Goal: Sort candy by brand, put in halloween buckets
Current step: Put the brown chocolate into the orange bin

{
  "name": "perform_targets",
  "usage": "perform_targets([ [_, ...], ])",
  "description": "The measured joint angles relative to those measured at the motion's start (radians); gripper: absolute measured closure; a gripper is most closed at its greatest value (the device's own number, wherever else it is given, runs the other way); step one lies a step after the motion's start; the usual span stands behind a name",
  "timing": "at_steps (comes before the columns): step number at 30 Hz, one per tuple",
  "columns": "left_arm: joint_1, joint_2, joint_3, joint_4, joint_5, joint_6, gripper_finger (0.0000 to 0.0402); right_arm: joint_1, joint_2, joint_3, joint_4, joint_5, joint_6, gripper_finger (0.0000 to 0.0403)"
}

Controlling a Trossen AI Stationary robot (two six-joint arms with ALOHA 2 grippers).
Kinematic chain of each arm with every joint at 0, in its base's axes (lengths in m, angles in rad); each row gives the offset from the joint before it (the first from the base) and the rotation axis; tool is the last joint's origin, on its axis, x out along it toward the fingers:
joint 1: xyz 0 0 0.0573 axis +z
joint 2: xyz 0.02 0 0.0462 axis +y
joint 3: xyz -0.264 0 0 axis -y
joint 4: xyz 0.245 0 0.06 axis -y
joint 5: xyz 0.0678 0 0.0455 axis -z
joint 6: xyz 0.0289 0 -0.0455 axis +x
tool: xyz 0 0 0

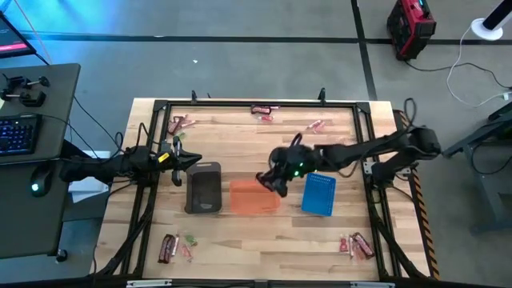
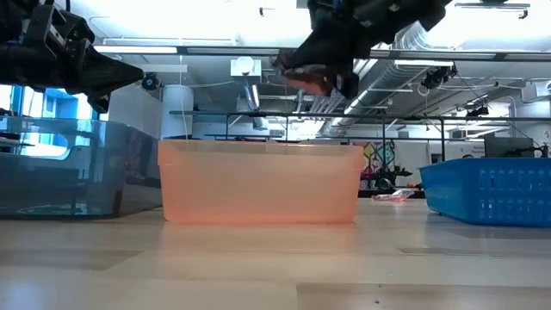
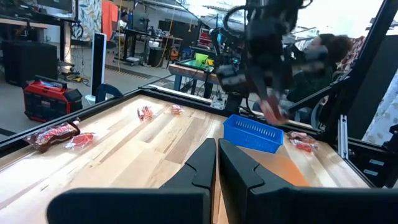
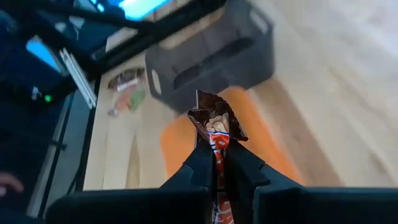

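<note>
My right gripper (image 1: 269, 181) hangs over the translucent orange bucket (image 1: 256, 198), shut on a reddish-brown candy bar (image 4: 214, 124). The low view shows this gripper (image 2: 320, 71) well above the orange bucket's rim (image 2: 258, 146). The dark grey bucket (image 1: 204, 188) stands left of the orange one and the blue bucket (image 1: 318, 194) right of it, all three on the table. My left gripper (image 1: 189, 160) is shut and empty, in the air by the grey bucket's far left corner. Its closed fingers also show in its own wrist view (image 3: 216, 165). My right gripper pinches the reddish-brown candy bar between its two fingers (image 4: 200, 163), which lie along the bar. The bar's crimped end (image 4: 212, 112) sticks out past the fingertips. The fingers slant down from the table's right. The bar is lifted clear, above the orange bucket.
Small heaps of wrapped candy lie near the table's edges: far left (image 1: 180, 122), far middle (image 1: 264, 110), far right of middle (image 1: 317, 126), near left (image 1: 172, 246) and near right (image 1: 357, 244). A black frame (image 1: 240, 104) rims the table. Bare wood lies on the near side of the buckets.
</note>
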Motion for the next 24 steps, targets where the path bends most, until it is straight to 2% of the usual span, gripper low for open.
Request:
perform_targets([
  [4, 0.0, 0.0, 0.0, 0.0, 0.0, 0.0, 0.0394, 0.046, 0.069, 0.001, 0.064, 0.01, 0.005, 0.039],
  [9, 0.0, 0.0, 0.0, 0.0, 0.0, 0.0, 0.0394, 0.075, 0.146, 0.065, 0.029, 0.136, 0.017, 0.0358],
  [18, 0.0, 0.0, 0.0, 0.0, 0.0, 0.0, 0.0394, 0.076, 0.258, 0.297, -0.279, 0.151, -0.001, 0.0249],
  [24, 0.0, 0.0, 0.0, 0.0, 0.0, 0.0, 0.0394, 0.004, 0.252, 0.485, -0.505, 0.132, -0.005, 0.0223],
])
